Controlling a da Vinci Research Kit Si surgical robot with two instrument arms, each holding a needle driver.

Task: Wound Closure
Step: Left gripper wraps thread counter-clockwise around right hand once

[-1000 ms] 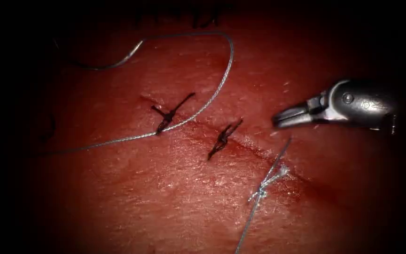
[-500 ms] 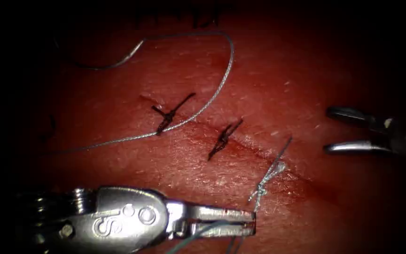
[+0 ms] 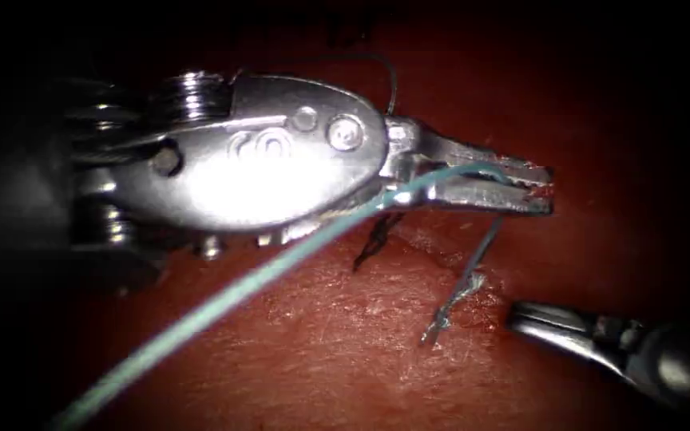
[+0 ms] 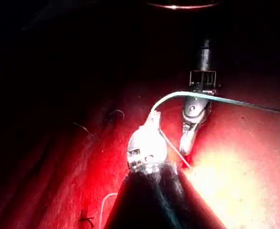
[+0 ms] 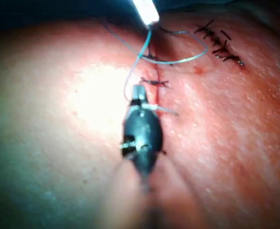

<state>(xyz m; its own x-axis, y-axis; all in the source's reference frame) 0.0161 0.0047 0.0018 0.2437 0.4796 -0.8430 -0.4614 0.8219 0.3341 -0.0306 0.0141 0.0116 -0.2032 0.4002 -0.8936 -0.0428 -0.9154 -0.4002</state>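
Closest to us in the endoscope view, the pale green thread (image 3: 225, 295) runs up from the lower left edge to the left tool (image 3: 541, 187), which lies large across the upper middle of the picture with its tips pointing right. We see its 2 jaws pressed together on that thread near their tips, the strand passing across the lower jaw. Just below those tips a pale knot (image 3: 453, 299) with 2 short loose ends sits on the cut (image 3: 433, 247) in the tissue (image 3: 321, 351), and a dark stitch (image 3: 373, 239) peeks from under the tool on the same cut. To the lower right, the right tool (image 3: 521, 315) comes in near the knot, apart from it, holding nothing we can make out; we cannot tell whether its jaws are apart or together. Farthest back, a thin loop of thread (image 3: 389, 76) arcs above the left tool. We cannot make out the needle.
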